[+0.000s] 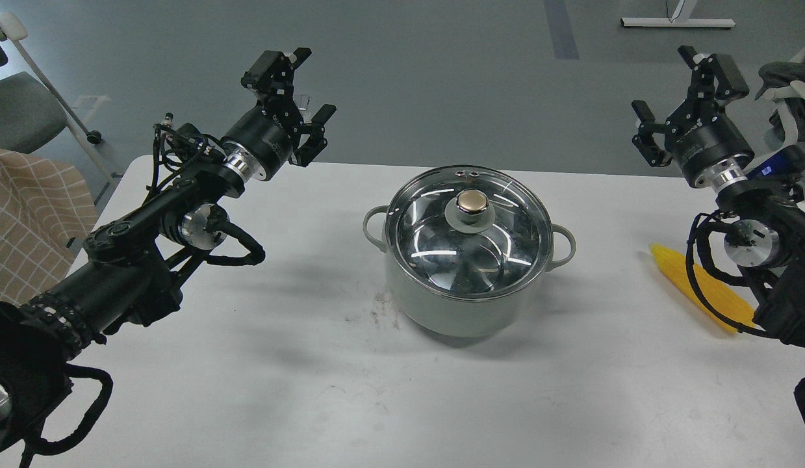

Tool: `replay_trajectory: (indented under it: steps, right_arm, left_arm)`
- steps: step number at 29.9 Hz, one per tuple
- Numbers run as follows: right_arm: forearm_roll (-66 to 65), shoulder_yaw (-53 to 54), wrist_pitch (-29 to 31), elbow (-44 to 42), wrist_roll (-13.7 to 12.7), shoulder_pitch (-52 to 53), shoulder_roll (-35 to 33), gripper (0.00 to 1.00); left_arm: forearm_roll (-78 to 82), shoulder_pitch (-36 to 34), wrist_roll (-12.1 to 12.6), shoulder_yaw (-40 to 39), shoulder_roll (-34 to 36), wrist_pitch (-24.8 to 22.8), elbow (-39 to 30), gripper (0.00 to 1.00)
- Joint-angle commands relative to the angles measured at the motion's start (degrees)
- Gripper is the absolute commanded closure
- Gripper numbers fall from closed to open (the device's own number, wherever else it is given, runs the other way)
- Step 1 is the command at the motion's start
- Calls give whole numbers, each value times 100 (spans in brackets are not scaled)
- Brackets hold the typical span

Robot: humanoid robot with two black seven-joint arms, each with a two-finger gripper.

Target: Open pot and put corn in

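Pot (467, 305) at centre of white worktop (298, 364), glass lid (468, 227) on. Corn (701, 286) lying flat near right edge, partly behind right arm's cables. Left gripper (308, 88) and right gripper (665, 84) both raised beyond far edge, fingers spread wide, holding nothing.

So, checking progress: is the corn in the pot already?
No, the corn lies on the table right of the lidded pot.
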Motion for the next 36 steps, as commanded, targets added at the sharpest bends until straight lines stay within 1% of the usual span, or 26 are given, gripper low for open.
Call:
replay_trajectory:
  steps: [1,6,11,13,15,18,22,24,26,28,29,31,36]
  right_arm:
    - [-15,0,1,-11,0,-6,47,0]
    - [-6,18,10,7,0,46,21,0]
    - [11,44,-17,16,0,178,12,0]
    - [38,88,-43,16,0,196,38,0]
    - [38,246,-95,42,0,187,64,0]
    - [38,343,-140,59,0,170,135,0]
    - [38,325,-140,68,0,126,143,0]
    - [47,325,-70,77,0,143,108,0]
    - [55,334,-61,77,0,161,82,0]
    - [55,326,-8,95,0,170,64,0]
    - [47,317,88,95,0,178,56,0]
    - [47,317,147,86,0,187,56,0]
    - [47,317,147,86,0,196,56,0]
  left_arm:
    - [-15,23,2,-39,-10,-10,22,2]
    - [-41,23,2,-39,-71,-1,40,2]
    - [-94,5,-95,-170,-89,-72,339,2]
    - [-103,5,-113,-372,-89,-80,365,2]
    - [-147,23,-226,-827,-97,-89,365,2]
    - [-147,49,-253,-1137,-62,-151,400,2]
    - [-147,23,-280,-1093,-124,-116,444,2]
    - [-147,41,-358,-1085,-220,-107,427,2]
    - [-138,41,-376,-1076,-273,-72,453,2]
    - [-129,41,-429,-1084,-282,-133,532,2]
    - [-129,41,-525,-1111,-299,-133,549,2]
    - [-129,41,-587,-1093,-317,-116,550,2]
    - [-77,49,-605,-1084,-326,-80,541,2]
